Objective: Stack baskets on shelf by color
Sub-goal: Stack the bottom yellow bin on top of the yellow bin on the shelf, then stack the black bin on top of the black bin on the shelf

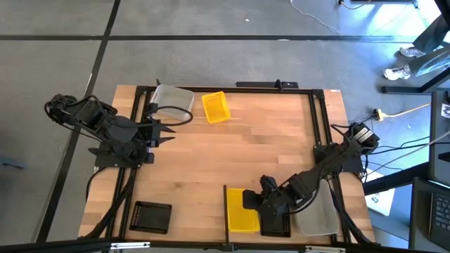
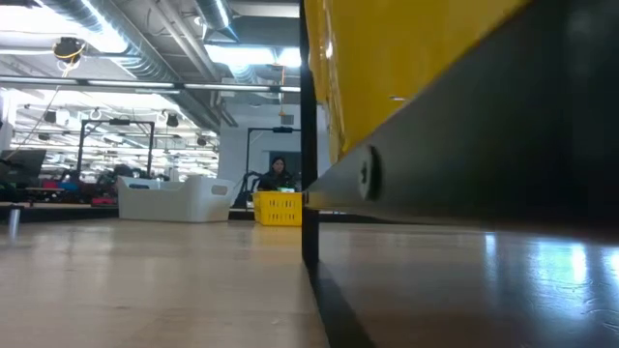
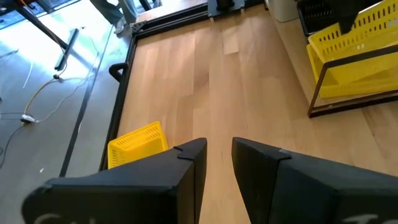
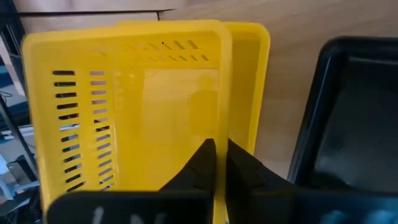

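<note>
Two yellow baskets (image 1: pixel 242 209) sit one inside the other on the pale shelf (image 3: pixel 348 107), beside its dark upright divider (image 1: pixel 225 204). My right gripper (image 1: pixel 252 201) is over them, shut on the upper one (image 4: pixel 143 106). A black basket (image 1: pixel 275 223) and a translucent basket (image 1: pixel 316 214) lie to their right. A third yellow basket (image 1: pixel 216 107) and another translucent basket (image 1: pixel 172 102) stand near the far edge. A black basket (image 1: pixel 152 216) rests at the near left. My left gripper (image 1: pixel 166 133) is open above the table's left side and touches nothing. My right gripper pinches the upper yellow basket's long side wall (image 4: pixel 219 127) at its rim, one finger inside the basket and one outside. The fingers come slanting down from above and from the table's right. The basket sits nested in the second yellow basket (image 4: pixel 252 81).
The table's middle (image 1: pixel 260 140) is bare wood. A dark metal frame (image 1: pixel 320 119) runs along the left, far and right edges. In the low view a person sits in the room beyond the table, behind the far yellow basket (image 2: pixel 278 208).
</note>
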`<state>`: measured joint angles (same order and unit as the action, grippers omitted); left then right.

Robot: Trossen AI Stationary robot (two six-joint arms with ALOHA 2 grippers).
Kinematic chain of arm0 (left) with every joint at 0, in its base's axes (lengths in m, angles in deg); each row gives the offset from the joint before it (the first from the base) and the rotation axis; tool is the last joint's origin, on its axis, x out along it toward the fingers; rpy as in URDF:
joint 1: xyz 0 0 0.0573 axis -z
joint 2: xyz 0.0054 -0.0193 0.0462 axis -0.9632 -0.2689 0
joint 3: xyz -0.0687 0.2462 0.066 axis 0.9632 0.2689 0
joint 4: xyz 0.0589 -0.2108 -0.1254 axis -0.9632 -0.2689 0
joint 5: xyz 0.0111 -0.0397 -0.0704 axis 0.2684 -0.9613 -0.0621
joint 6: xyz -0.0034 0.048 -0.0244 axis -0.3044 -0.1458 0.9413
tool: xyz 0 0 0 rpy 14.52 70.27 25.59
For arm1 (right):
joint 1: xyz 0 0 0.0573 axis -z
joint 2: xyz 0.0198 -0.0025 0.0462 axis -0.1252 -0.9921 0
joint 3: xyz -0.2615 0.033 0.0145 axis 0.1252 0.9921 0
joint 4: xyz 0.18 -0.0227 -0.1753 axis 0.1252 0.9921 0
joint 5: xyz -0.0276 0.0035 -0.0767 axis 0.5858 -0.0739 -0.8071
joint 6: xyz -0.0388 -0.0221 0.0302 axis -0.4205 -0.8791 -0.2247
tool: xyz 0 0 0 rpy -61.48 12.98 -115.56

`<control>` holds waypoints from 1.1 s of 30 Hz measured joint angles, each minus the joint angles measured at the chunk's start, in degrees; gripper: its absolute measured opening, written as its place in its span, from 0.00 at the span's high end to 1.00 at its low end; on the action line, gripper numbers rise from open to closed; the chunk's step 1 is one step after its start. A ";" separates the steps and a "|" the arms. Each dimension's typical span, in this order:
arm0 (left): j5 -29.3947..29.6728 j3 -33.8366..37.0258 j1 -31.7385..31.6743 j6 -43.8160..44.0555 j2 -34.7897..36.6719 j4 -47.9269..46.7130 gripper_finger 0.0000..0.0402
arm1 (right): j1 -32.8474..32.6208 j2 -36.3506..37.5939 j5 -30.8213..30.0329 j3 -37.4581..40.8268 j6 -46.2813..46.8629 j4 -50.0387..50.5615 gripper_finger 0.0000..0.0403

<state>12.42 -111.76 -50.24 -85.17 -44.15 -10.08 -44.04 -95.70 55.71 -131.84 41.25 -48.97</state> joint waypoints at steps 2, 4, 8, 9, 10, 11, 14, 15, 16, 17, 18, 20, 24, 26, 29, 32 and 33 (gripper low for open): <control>0.01 0.00 0.00 0.00 0.00 -0.01 0.83 | 0.13 0.00 0.00 0.00 -0.19 0.26 0.94; 0.00 0.00 0.00 0.00 0.00 -0.03 0.83 | 0.21 0.00 0.00 0.00 -0.96 0.32 0.91; 0.00 0.00 0.00 -0.02 0.00 -0.15 0.83 | 0.25 0.00 -0.04 0.00 -1.45 0.42 0.87; 0.00 0.00 0.00 -0.02 0.00 -0.23 0.83 | 0.25 0.00 -0.04 0.00 -1.45 0.45 0.87; 0.00 0.00 -0.01 -0.02 0.00 -0.39 0.83 | 0.25 0.00 -0.04 0.00 -1.45 0.43 0.87; 0.00 0.00 0.00 -0.01 0.00 -0.63 0.83 | 0.25 0.00 -0.04 0.00 -1.47 0.43 0.86; 0.00 0.00 0.00 0.04 0.00 -0.83 0.83 | 0.25 0.00 -0.04 0.00 -1.42 0.46 0.86; 0.00 0.00 0.00 0.04 0.00 -0.83 0.83 | 0.25 0.00 -0.04 0.00 -1.38 0.45 0.86; 0.00 0.00 -0.02 0.04 0.00 -0.81 0.83 | 0.25 0.00 -0.04 -0.09 -1.38 0.50 0.86; 0.00 0.00 0.00 0.04 0.00 -0.83 0.83 | 0.25 0.00 -0.04 -0.35 -1.38 0.78 0.86; 0.00 0.00 -0.01 0.04 0.00 -0.81 0.83 | 0.25 0.02 -0.04 -0.75 -1.42 0.90 0.86; 0.00 0.00 0.00 0.08 0.00 -0.83 0.83 | 0.25 0.04 -0.04 -2.00 -1.65 1.87 0.86; -0.02 0.00 0.00 3.03 0.00 -1.23 0.83 | 0.25 0.07 -0.09 -6.54 -3.45 8.80 0.86; -0.02 0.00 0.00 6.51 0.00 -2.82 0.83 | 0.09 0.07 -1.57 -9.79 -4.86 14.10 0.86; -0.05 0.00 0.00 13.47 0.00 -8.47 0.83 | -0.33 0.09 -6.11 -15.18 -7.35 23.79 0.86; -0.75 0.00 -0.02 22.31 0.00 -15.51 0.83 | -0.54 0.13 -10.52 -21.22 -10.97 35.28 0.86; -1.88 0.00 -0.02 25.26 0.00 -17.38 0.83 | -0.54 0.15 -11.99 -23.22 -12.55 38.99 0.86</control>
<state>10.54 -111.76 -50.26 -59.91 -44.15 -27.46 -44.58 -95.55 43.72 -155.06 28.71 -9.98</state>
